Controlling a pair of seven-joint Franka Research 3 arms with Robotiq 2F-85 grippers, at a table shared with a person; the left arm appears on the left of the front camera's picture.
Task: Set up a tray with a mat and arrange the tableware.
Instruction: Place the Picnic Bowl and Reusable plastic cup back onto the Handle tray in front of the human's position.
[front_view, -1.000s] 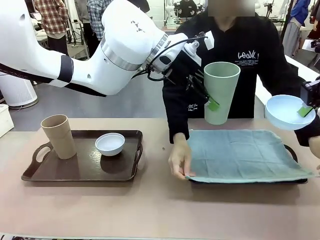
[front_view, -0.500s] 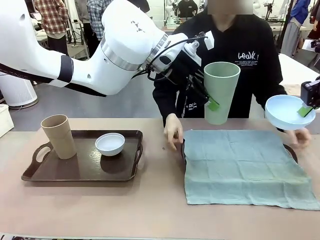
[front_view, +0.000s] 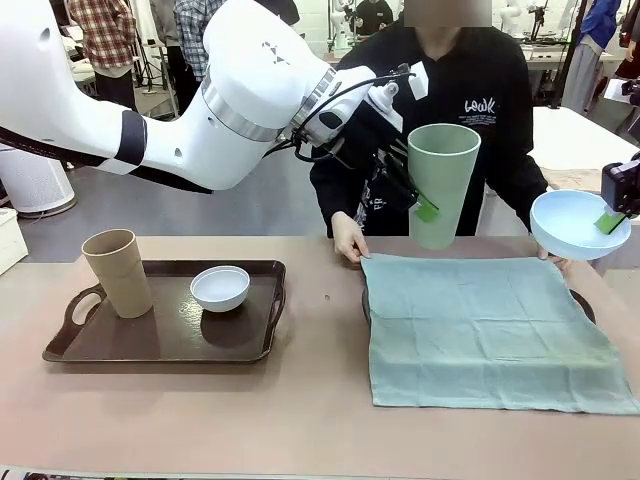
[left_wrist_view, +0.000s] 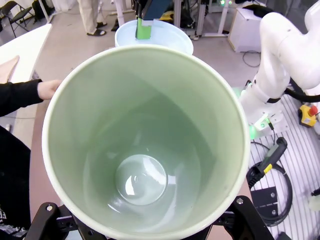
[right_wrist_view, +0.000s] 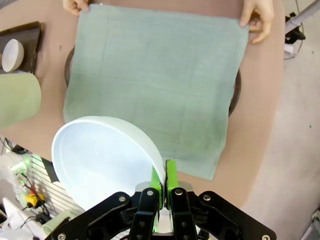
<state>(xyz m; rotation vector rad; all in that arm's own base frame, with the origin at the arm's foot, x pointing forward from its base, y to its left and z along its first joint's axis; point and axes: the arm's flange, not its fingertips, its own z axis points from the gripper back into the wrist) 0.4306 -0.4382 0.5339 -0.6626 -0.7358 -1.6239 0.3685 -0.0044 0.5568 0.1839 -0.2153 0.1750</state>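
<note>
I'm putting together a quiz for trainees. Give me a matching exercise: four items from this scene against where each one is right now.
1 pale green tumbler
2 light blue bowl
3 beige tumbler
4 mat

A standing on the left tray
B spread over the right tray
C rim pinched in the right jaws
D held aloft in the left jaws

Pairs: 1-D, 2-C, 3-A, 4-B

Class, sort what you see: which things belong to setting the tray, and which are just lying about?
Job: green tumbler, blue bowl, mat, covered tray, beige tumbler, white bowl, brown tray.
Lying about: floor cable, yellow stop box.
</note>
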